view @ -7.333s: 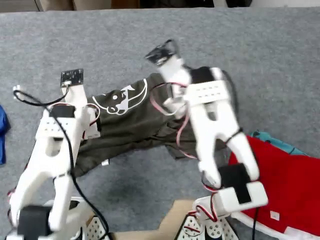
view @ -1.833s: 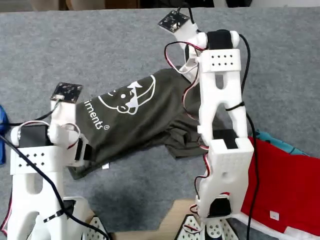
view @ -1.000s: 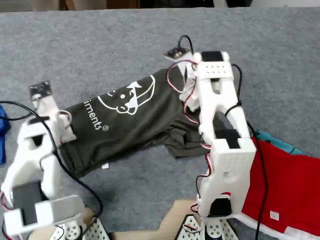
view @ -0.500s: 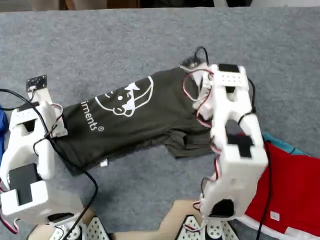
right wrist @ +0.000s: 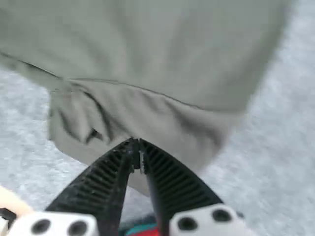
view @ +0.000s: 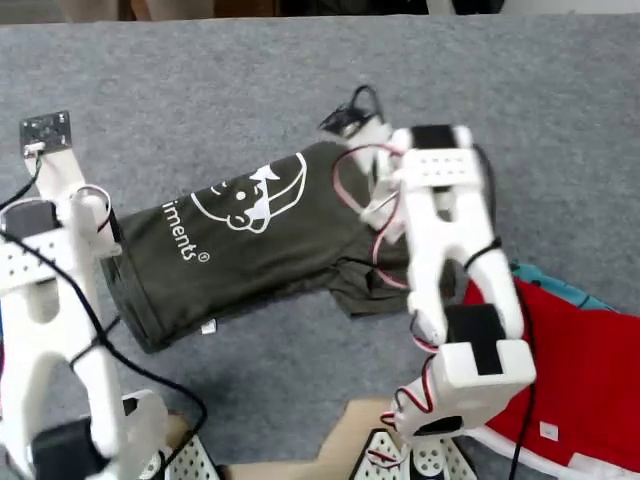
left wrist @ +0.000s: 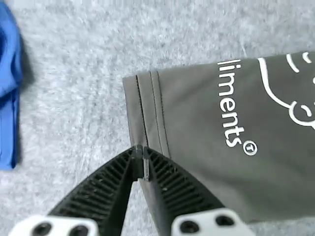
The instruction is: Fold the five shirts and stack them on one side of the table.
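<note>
Well, four garments can be counted on the grey table (view: 200, 80), with two white arms working over them. One dark olive shirt (view: 250, 250) lies slantwise across the middle, front side up, with its lower hem toward the left arm and a crumpled sleeve bunched under the right arm. One red shirt (view: 580, 370) lies at the near right corner, well apart from the left arm. One teal garment (view: 545, 280) peeks out from beneath its upper edge. One blue garment (left wrist: 7, 88) lies off to the far left, apart from the olive hem.

As for writing, the olive shirt carries one line of white lettering (view: 185, 240) running across its width, and beside it one white drawing (view: 250, 195) set inside curved outlines. A single small white tag (view: 208, 326) sticks out at the shirt's near edge. The red shirt has one small white label (view: 548, 431) near its white-trimmed border; whatever is on it is too small to tell.

The left gripper (left wrist: 142, 160) has its ribbed black jaws pressed together, empty above the stitched hem of the olive shirt. The right gripper (right wrist: 136, 160) is likewise closed and empty above the same shirt, at the rumpled end.
</note>
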Robot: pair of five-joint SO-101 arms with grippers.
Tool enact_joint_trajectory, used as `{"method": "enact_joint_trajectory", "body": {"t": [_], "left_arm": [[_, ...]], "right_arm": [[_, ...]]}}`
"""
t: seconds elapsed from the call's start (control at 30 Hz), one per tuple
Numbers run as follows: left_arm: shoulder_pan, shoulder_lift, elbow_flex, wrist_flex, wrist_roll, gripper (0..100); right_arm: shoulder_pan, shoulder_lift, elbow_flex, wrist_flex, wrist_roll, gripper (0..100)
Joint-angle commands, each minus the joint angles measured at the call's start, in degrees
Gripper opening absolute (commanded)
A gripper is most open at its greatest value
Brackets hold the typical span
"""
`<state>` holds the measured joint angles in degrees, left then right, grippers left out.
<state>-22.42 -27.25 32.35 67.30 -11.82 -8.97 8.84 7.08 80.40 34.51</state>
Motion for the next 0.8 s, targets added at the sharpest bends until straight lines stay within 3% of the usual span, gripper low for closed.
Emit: {"method": "enact_joint_trajectory", "body": {"t": [0.0, 0.23, 0.5, 0.77], "left_arm": [[0.44, -6.99, 5.19, 0.35, -1.23, 2], [-0.7, -18.95, 22.15, -4.04, -6.95, 2], [-1.32, -28.09, 28.22, -4.13, -7.38, 2], [-1.23, -28.7, 29.63, -4.84, -7.38, 2]], "right_arm": [[-5.14, -4.09, 7.96, -4.84, -2.11, 0.5], [-8.66, -4.09, 22.9, -14.51, -4.31, 0.5], [-10.86, -6.02, 29.67, -14.24, -4.13, 0.5], [-12.09, -21.85, 27.03, -9.32, -4.13, 0.5]]}}
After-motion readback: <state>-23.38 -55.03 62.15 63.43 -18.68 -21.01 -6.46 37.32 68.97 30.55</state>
